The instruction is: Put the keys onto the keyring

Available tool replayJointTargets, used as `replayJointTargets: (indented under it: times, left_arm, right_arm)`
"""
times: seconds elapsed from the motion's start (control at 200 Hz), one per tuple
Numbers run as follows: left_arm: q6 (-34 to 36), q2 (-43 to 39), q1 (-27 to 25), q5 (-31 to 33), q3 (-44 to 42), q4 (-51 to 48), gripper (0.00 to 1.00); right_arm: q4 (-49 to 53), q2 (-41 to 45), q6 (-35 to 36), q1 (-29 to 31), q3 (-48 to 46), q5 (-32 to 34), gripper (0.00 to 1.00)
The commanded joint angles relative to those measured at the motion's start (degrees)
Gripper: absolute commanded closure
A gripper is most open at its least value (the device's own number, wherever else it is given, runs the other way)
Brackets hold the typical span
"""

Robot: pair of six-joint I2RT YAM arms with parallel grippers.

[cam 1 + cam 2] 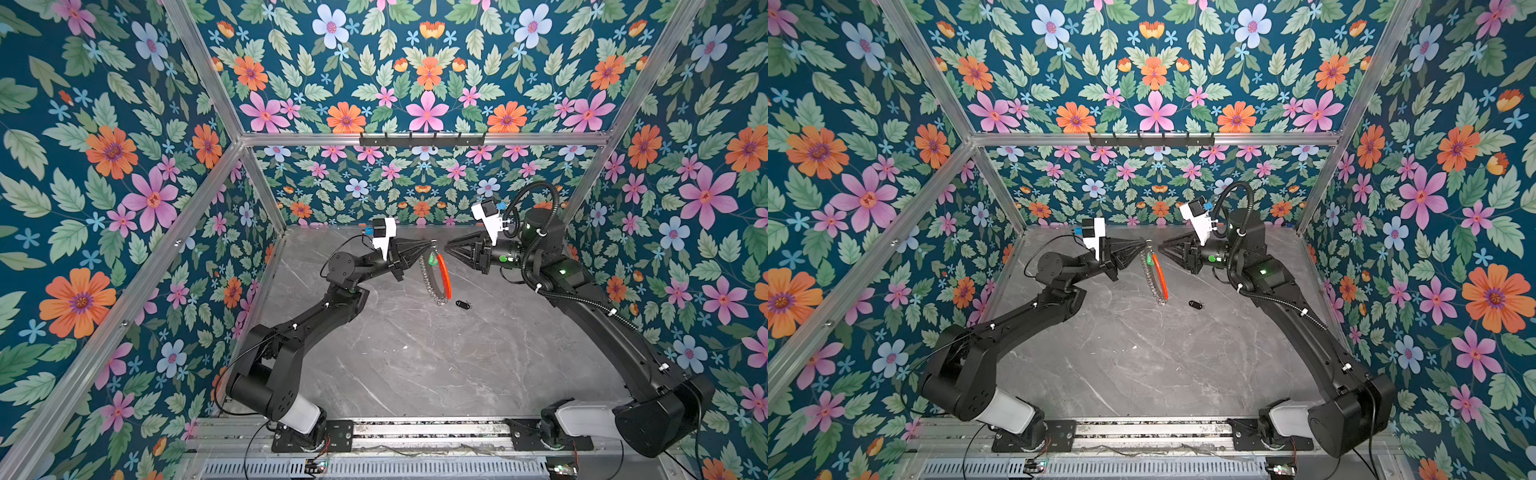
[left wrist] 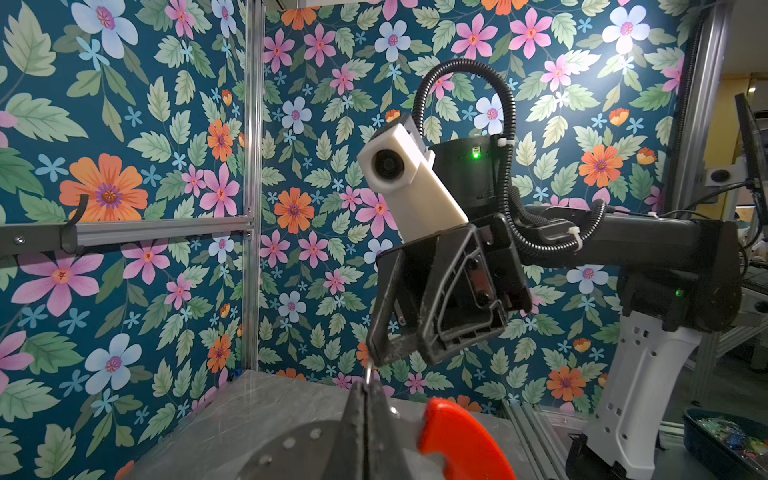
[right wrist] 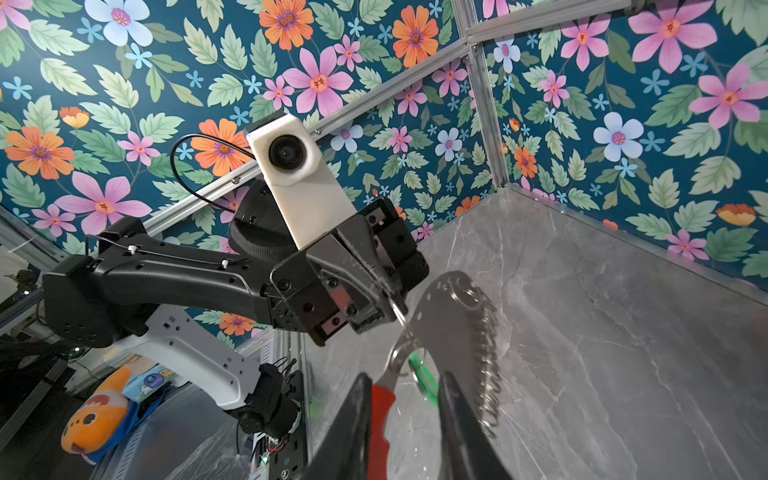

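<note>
The keyring (image 1: 437,276) hangs upright in the air above the table (image 1: 415,365). It is seen at a slant in both top views, so its red arc (image 1: 445,276), the fringe of small silver rings (image 1: 425,278) down the opposite side and a narrow strip of the grey plate between them can be made out. The left gripper (image 1: 432,242) holds it by the top edge, pressed together on the metal. The left wrist view shows that pinch close up, with the grey plate and the red arc on either side of the closed fingers (image 2: 353,419).

A green key tag (image 1: 432,259) sits near the top of the hoop, a mere speck from above. In the right wrist view the green key tag (image 3: 424,378) dangles from a silver ring beside the grey plate. That same view shows the right gripper (image 3: 404,376) with its fingers apart and the red arc and green tag between them; whether either finger touches them cannot be told. From above, its tip is just beside the top of the hoop, facing the left one.

The black key fob (image 1: 462,305) lies flat on the table near the hoop's lowest point, apart from it, and appears only in the top views
</note>
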State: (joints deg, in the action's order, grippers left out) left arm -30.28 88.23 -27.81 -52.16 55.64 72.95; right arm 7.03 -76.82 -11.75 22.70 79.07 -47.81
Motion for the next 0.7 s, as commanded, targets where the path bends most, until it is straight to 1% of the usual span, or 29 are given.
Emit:
replayJointTargets:
  times: [0.0, 0.195, 0.25, 0.415, 0.625, 0.695]
  left_arm:
    - [-1.5, 0.0, 0.0, -0.1, 0.2, 4.3, 1.00]
    - [-1.9, 0.3, -0.1, -0.4, 0.7, 4.3, 1.00]
    - [-1.9, 0.4, -0.2, -0.4, 0.8, 4.2, 1.00]
    - [-2.2, 0.7, -0.3, -0.6, 1.0, 4.3, 1.00]
    - [-2.2, 0.9, -0.5, -0.7, 1.2, 4.3, 1.00]
    - [-2.3, 0.9, -0.6, -0.7, 1.2, 4.2, 1.00]
  right_arm:
    - [-0.6, -1.4, 1.4, 0.0, 1.5, -0.5, 0.71]
    - [-2.1, -3.5, -0.2, 0.1, 2.7, -3.3, 0.71]
    - [-2.4, -3.8, -0.4, 0.3, 2.8, -3.6, 0.75]
    - [-2.6, -3.9, -0.4, 0.8, 2.6, -3.9, 0.78]
    - [-2.7, -3.8, -0.4, 0.9, 2.6, -3.8, 0.85]
    - [-2.8, -3.9, -0.4, 1.0, 2.7, -3.8, 0.86]
